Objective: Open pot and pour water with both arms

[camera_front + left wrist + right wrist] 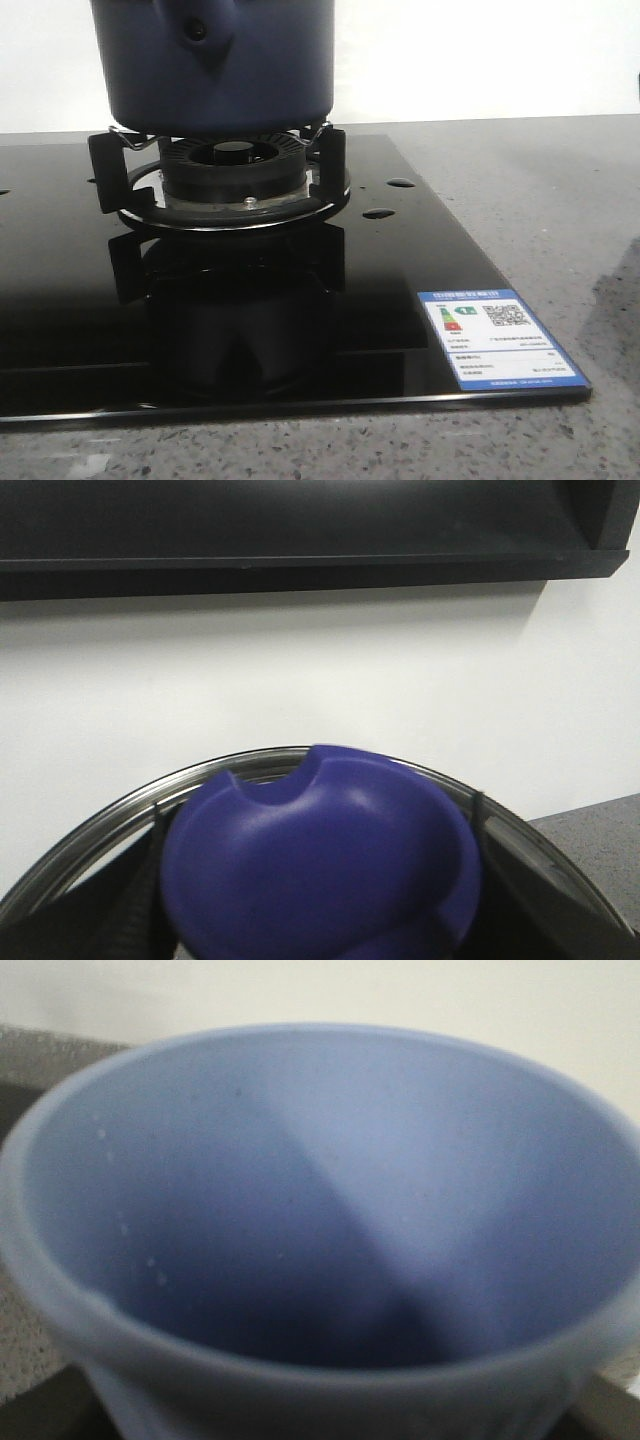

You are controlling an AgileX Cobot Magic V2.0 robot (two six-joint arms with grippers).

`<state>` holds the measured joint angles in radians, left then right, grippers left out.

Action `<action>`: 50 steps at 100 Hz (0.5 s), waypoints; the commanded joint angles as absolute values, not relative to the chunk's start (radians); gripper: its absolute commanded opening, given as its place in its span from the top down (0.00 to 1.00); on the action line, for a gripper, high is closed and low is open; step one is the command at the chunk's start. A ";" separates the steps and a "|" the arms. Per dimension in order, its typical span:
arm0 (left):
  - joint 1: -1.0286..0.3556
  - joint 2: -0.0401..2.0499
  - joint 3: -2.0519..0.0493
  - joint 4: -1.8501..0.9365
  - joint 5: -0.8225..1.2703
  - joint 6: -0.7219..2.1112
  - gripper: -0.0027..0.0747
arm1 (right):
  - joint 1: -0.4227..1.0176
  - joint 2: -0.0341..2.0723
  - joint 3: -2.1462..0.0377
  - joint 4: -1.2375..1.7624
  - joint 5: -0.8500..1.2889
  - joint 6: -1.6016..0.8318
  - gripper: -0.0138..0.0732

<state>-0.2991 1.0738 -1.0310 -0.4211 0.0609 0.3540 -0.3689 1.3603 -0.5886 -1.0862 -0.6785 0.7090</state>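
The dark navy-blue pot [215, 60] stands on the gas burner [235, 165], its handle with a small round hole [197, 30] facing the camera; its top is cut off by the frame. Neither gripper shows in the front view. In the left wrist view my left gripper [320, 890] is shut on the lid's blue knob [320, 840], with dark fingers [148, 880] on both sides and the lid's shiny metal rim [90, 835] behind. In the right wrist view a pale blue container [320, 1210] fills the frame, held close, and my right fingers show dark on both sides of it.
The burner sits on a black glass cooktop [400, 290] with a blue-and-white label [500, 338] at its front right corner. A grey speckled counter [540, 180] surrounds it. A white wall and a dark shelf [300, 530] are behind the lid.
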 commanded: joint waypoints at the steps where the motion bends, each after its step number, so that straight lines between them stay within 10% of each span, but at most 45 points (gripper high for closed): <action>1: -0.296 1.050 -1.069 -0.422 -0.037 0.354 0.45 | -0.374 1.383 -0.611 -1.027 -0.784 0.661 0.56; 50: -0.296 1.050 -1.069 -0.422 -0.035 0.354 0.45 | -0.374 1.495 -0.611 -0.952 -0.865 0.572 0.56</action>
<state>-0.2991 1.0738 -1.0310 -0.4206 0.0628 0.3540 -0.3689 1.5227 -0.5886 -0.9910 -0.7820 0.5854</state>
